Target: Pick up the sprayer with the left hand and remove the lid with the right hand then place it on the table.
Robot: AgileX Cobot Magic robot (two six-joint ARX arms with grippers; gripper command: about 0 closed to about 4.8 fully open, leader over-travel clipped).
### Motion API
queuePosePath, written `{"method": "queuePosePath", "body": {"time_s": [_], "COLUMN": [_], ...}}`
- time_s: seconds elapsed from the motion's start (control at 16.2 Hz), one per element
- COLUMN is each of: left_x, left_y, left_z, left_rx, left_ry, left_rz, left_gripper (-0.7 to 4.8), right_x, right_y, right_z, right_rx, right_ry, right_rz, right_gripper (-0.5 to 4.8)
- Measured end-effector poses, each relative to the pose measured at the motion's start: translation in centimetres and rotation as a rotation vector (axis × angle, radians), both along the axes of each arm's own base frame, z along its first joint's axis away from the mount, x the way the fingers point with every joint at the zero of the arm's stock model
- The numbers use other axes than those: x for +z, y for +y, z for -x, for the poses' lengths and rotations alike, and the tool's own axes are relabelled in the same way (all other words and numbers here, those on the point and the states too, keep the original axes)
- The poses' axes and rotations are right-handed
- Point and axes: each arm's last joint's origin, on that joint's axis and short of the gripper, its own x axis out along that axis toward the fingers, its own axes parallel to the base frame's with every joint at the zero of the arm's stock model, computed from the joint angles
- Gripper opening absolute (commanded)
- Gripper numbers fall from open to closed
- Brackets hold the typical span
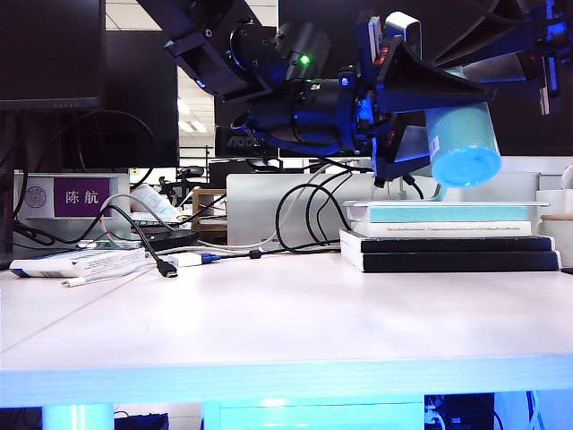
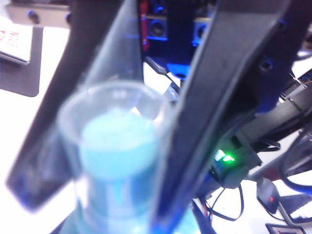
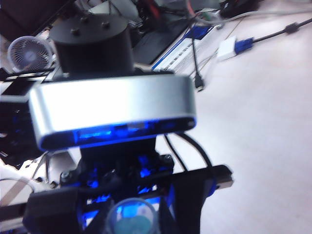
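Both grippers met high above the table (image 1: 286,331). Left gripper (image 1: 448,94) clamped the teal sprayer (image 1: 463,143), tilted but nearer upright than level. Right gripper (image 1: 537,40) sat by its nozzle end; whether it gripped the clear lid (image 2: 117,114) was unclear.

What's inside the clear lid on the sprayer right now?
Through the lid the teal nozzle of the sprayer shows as a blur; its details are unreadable. The left gripper clamps the bottle. The right gripper's fingers flank the lid; their contact is unclear.
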Motion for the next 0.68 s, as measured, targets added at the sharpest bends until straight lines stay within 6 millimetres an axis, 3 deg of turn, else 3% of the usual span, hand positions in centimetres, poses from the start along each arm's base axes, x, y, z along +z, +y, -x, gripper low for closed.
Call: {"method": "queuePosePath", "body": {"time_s": [0.43, 0.55, 0.68], "left_x": [-0.2, -0.4, -1.1], "left_y": [0.1, 0.3, 2.3], "left_z": [0.0, -0.6, -2.3], "left_rx": [0.017, 0.133, 0.309], "left_ry": [0.019, -0.021, -0.082], "left_rz": [-0.025, -0.075, -0.170], "left_gripper": [2.00, 2.01, 2.01], "right_x": [1.7, 1.6, 1.6], "right_y": [-0.3, -0.4, -0.6], "right_z": [-0.8, -0.9, -1.1], "right_rx": [-0.125, -0.186, -0.273], "right_ry": [-0.121, -0.124, -0.137], "right_rz": [-0.032, -0.017, 0.014], "right_gripper": [-0.05, -0.05, -0.05]}}
